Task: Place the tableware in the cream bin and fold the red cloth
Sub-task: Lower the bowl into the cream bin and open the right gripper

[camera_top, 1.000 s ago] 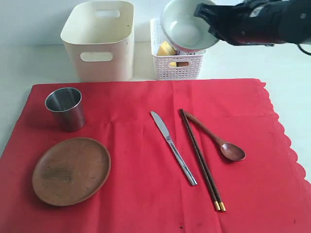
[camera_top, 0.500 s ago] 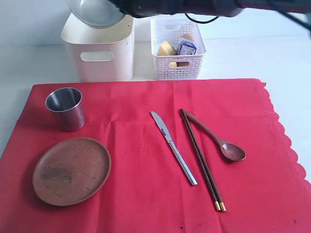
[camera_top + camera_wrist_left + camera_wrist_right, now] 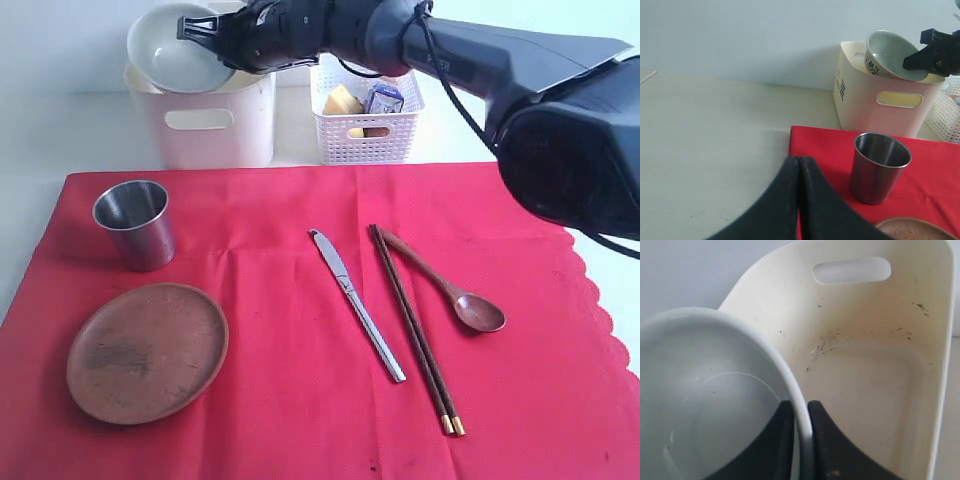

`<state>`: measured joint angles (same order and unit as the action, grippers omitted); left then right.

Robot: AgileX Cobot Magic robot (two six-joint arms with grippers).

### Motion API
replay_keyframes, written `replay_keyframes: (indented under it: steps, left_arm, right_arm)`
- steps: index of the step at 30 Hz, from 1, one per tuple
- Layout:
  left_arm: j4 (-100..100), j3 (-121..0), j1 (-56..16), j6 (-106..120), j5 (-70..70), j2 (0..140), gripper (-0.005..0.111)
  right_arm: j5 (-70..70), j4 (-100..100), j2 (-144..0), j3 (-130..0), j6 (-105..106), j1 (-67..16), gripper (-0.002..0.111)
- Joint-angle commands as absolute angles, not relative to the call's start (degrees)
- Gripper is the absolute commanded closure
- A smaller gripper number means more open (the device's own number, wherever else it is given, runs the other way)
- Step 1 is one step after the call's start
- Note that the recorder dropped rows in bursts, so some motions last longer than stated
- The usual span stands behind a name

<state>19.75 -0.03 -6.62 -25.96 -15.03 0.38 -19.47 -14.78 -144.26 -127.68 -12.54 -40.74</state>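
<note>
Cream bin (image 3: 205, 120): standing behind the red cloth (image 3: 300, 420), just beside the white lattice basket (image 3: 365, 135).
Step in hand: the right gripper (image 3: 801, 412) is pinching the rim of the pale green-white bowl (image 3: 180, 55), one finger inside and one outside, and is holding it tilted at the bin's open top. Judging by this, the bowl is the first piece of tableware going in.
Next move: likely calling for lowering the bowl further into the bin before the jaws part. Releasing it this high is risking a clatter or a tip over the rim.
Left gripper (image 3: 799, 165): fingers pressing together on nothing, hovering over the bare table by the cloth's edge, near the steel cup (image 3: 133, 222).
Waiting on the cloth: the cup, round brown wooden plate (image 3: 147, 350), silver knife (image 3: 357, 305), dark gold-tipped chopsticks (image 3: 415, 328) and dark wooden spoon (image 3: 450, 290) are all lying on it, so folding is having to wait.
Right wrist view only: showing the pinch itself, and a speckled bin floor holding nothing where it is visible.
Left wrist view only: showing a dark pattern on the bowl's outer wall.
Exterior view only: showing the cutlery.
</note>
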Motion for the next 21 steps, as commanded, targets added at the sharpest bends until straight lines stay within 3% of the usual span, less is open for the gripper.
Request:
replay_keyframes:
  steps: [1,7,10,17,21]
  left_arm:
    - [19.8,0.0,-6.6,-25.6,-14.7,0.0,0.105]
    - [19.8,0.0,-6.6,-25.6,-14.7,0.0,0.105]
    - [19.8,0.0,-6.6,-25.6,-14.7,0.0,0.105]
    - [19.8,0.0,-6.6,-25.6,-14.7,0.0,0.105]
    - [19.8,0.0,-6.6,-25.6,-14.7,0.0,0.105]
  right_arm:
    - [-19.6,-14.5,-144.3,-128.4,-12.0,-40.7,0.083]
    - [-18.6,-12.9,-144.1,-128.4,-11.9,-40.7,0.055]
    - [-21.8,-11.4,-142.8,-128.4,-11.9,-40.7,0.048]
    - [-36.5,0.0,-135.2,-128.4,-11.5,-40.1,0.051]
    - [-46.0,5.6,-129.6,-128.4,-11.6,-40.1,0.060]
